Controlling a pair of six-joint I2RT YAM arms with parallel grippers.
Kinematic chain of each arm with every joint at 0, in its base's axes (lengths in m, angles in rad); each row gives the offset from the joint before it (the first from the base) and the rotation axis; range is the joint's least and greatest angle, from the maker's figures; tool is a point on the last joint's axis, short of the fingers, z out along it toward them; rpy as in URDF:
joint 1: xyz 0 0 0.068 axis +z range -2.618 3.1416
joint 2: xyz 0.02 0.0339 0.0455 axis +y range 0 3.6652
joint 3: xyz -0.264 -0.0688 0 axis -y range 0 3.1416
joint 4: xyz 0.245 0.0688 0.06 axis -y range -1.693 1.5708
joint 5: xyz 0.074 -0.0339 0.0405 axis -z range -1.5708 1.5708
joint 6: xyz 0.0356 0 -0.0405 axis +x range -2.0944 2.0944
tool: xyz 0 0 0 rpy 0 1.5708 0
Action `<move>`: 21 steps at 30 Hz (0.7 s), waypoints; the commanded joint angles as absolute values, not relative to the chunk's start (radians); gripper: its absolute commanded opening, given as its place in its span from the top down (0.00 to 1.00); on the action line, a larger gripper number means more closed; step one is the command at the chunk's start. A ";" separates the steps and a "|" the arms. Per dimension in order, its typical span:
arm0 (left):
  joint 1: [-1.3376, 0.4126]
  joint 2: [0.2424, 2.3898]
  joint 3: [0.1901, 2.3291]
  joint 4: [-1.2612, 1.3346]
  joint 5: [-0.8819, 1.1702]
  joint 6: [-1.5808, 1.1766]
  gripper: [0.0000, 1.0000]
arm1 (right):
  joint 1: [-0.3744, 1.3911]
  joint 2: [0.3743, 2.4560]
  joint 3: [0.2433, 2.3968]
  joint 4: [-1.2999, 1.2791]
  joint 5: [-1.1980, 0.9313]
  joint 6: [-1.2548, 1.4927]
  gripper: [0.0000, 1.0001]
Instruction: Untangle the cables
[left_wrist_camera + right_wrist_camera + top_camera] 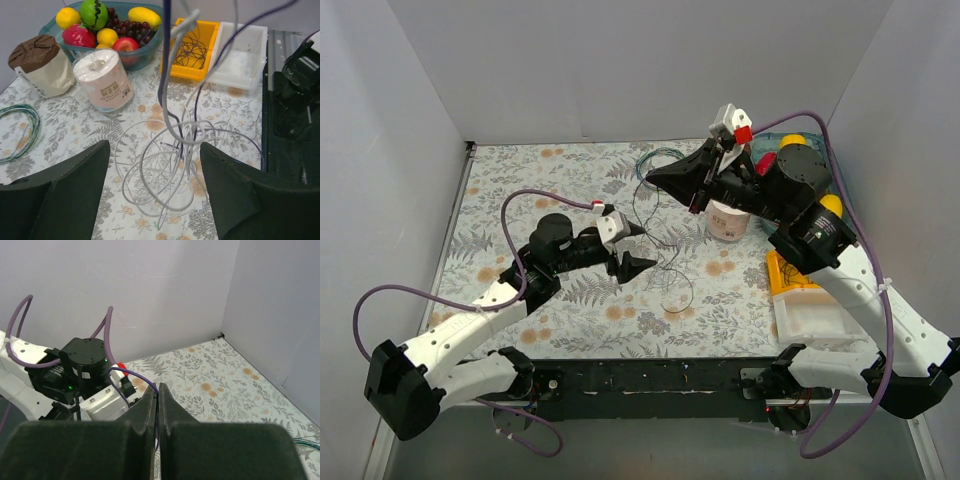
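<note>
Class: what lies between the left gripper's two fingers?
A tangle of thin cables: loops hang above the floral tablecloth, strands rise out of frame. The left wrist view shows this between the fingers of the open left gripper.

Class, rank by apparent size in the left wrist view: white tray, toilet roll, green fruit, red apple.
1. White tray
2. Toilet roll
3. Green fruit and red apple look alike, the apple partly hidden.

This is a robot lab's staged test booth. Plain white panel walls (620, 70) box in a table under a floral tablecloth (570, 320). Household props cluster by the teal fruit basket (146, 55): a paper roll (102, 80) in front, and a yellow bin (192, 74) and white tray (240, 65) beside it.
</note>
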State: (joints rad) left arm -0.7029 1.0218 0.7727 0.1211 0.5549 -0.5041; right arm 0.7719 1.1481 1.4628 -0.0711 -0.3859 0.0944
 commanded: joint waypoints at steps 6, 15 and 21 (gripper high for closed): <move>-0.707 1.016 0.635 0.176 0.574 -0.457 0.93 | 0.782 1.131 1.555 -0.027 -0.276 0.103 0.99; -0.707 0.997 0.494 0.100 0.520 -0.345 1.00 | 0.782 1.108 1.652 -0.090 -0.034 0.020 0.99; -0.707 0.994 0.425 0.087 0.495 -0.253 0.98 | 0.782 1.108 1.762 -0.126 0.067 -0.052 0.99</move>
State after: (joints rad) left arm -0.7029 0.9848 0.4965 0.2356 0.5297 -0.3355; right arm 0.7860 1.1542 1.5959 -0.3153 -0.0719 0.0189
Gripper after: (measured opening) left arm 0.020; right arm 0.030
